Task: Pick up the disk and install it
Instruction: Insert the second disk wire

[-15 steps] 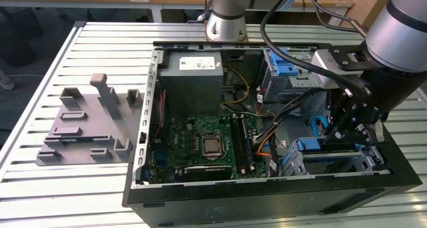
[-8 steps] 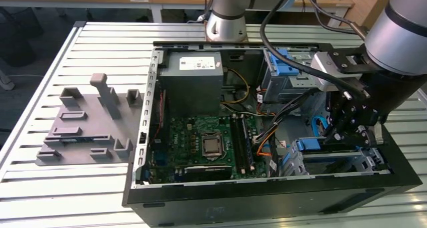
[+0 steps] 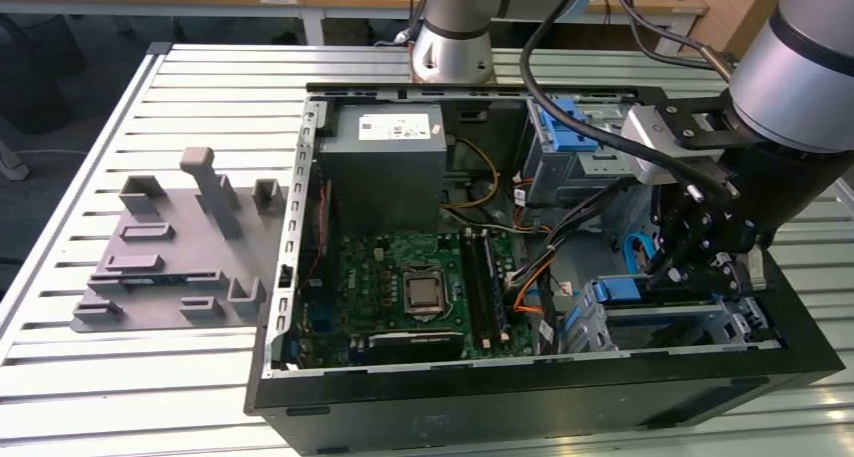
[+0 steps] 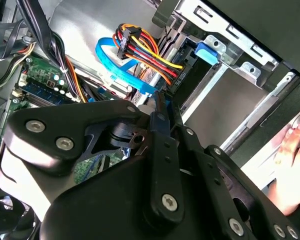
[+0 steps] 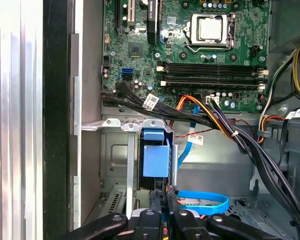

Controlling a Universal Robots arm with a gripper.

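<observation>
The disk (image 5: 156, 159) stands on edge in the metal drive cage (image 5: 115, 160) at the front corner of the open computer case (image 3: 307, 227). I see its blue carrier frame end-on. My gripper (image 5: 164, 192) is shut on the disk's near edge, one black finger on each side. In the exterior view the gripper (image 3: 678, 277) reaches down into the case at that view's right, just beside the blue of the disk (image 3: 618, 289). In the second wrist view the gripper (image 4: 162, 112) points at the cage, and the disk's blue tab (image 4: 209, 50) sits between the cage rails.
Bundled black, orange and yellow cables (image 5: 225, 125) and a blue flat cable (image 5: 205, 200) run close beside the cage. The motherboard (image 3: 400, 287) and a grey box with a white sticker (image 3: 387, 142) fill the case. A grey fixture (image 3: 174, 257) lies on the slatted table. A hand (image 4: 290, 170) is outside the case wall.
</observation>
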